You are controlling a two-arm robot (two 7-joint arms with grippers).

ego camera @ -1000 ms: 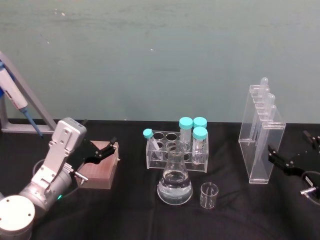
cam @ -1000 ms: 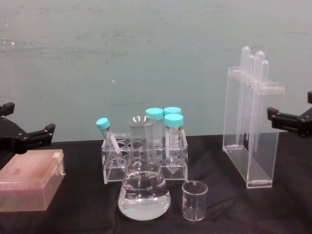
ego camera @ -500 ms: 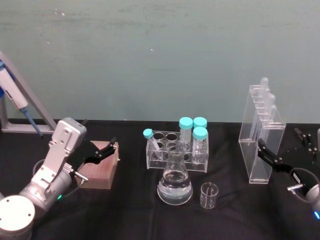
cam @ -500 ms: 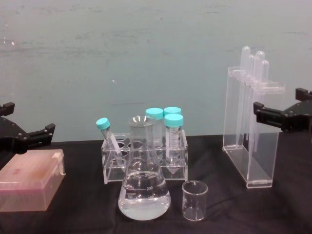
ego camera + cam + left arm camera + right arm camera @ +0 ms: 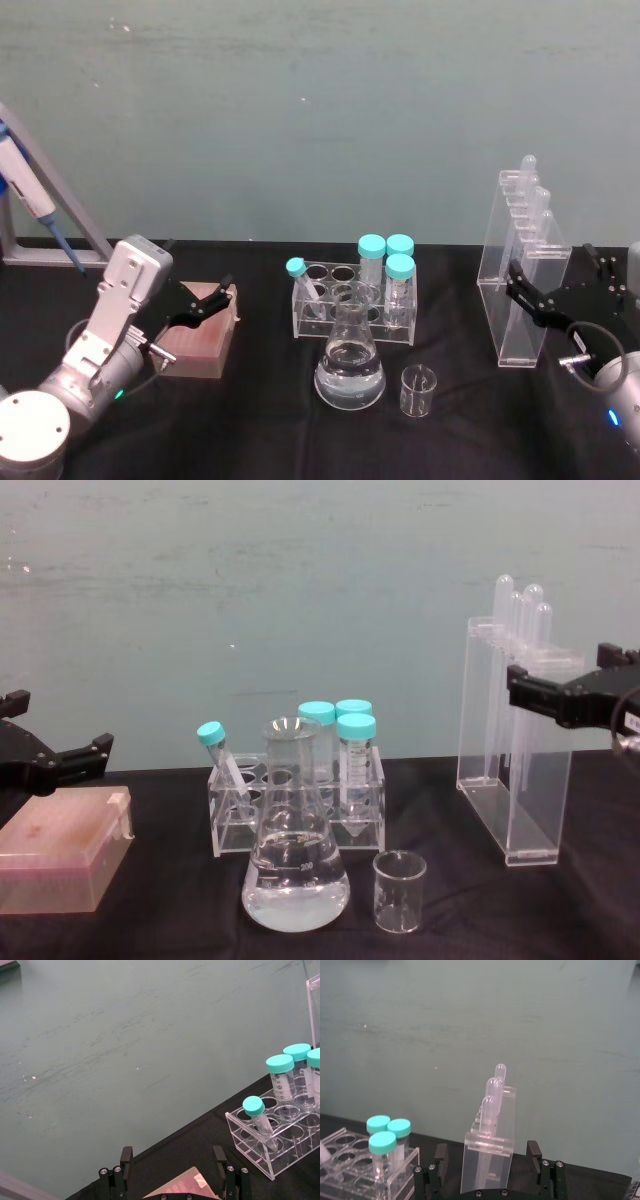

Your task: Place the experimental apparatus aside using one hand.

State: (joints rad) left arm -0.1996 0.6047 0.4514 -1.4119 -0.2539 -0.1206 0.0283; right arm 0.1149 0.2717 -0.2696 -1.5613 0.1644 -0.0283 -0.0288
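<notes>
The tall clear acrylic stand of pipettes (image 5: 522,270) (image 5: 515,750) stands at the right of the black table. My right gripper (image 5: 557,285) (image 5: 560,680) is open at the stand's near right side, one finger (image 5: 522,288) crossing in front of it. In the right wrist view the stand (image 5: 490,1155) sits framed between the right gripper's (image 5: 487,1160) spread fingers; whether they touch it I cannot tell. The conical flask with clear liquid (image 5: 350,365) (image 5: 296,865) and the small beaker (image 5: 419,390) (image 5: 400,892) stand at centre front. My left gripper (image 5: 205,305) (image 5: 60,762) (image 5: 171,1170) is parked open at the left.
A clear rack of teal-capped tubes (image 5: 355,300) (image 5: 300,790) (image 5: 280,1125) stands behind the flask. A pinkish box (image 5: 200,335) (image 5: 60,855) lies under the left gripper. A blue-and-white pipettor on a frame (image 5: 25,190) is at the far left.
My right gripper has moved in from the right edge, leftward and up to the pipette stand. The left arm and the labware have not moved.
</notes>
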